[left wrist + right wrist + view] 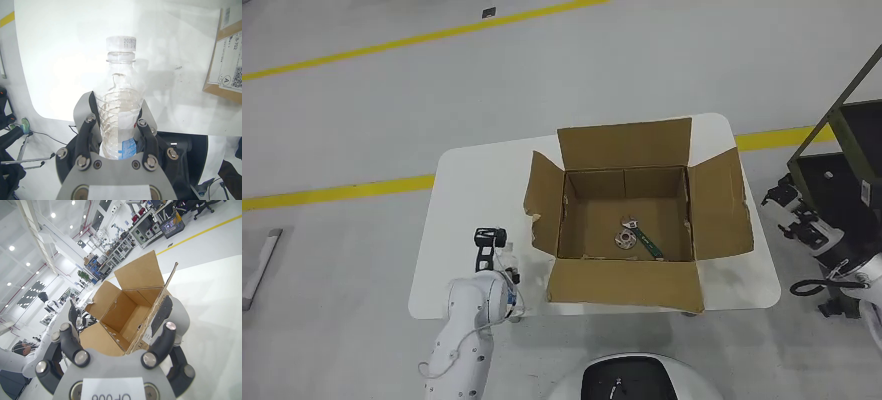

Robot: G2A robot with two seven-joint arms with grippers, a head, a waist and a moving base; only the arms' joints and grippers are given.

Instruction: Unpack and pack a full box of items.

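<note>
One clear bottle (121, 94) sits clamped in the left end effector (118, 106) at 9 o'clock of the cardboard box (622, 285) on the tabletop (462, 200). The right end effector (119, 309), at 3 o'clock, gapes apart.

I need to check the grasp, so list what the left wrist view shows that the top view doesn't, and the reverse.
Left wrist view: the left gripper shut on a clear bottle with a white cap, and printed labels on the box outside. Top view: the box's inside, holding a green-handled tool and a round metal part. Both: the white table and the box.
</note>
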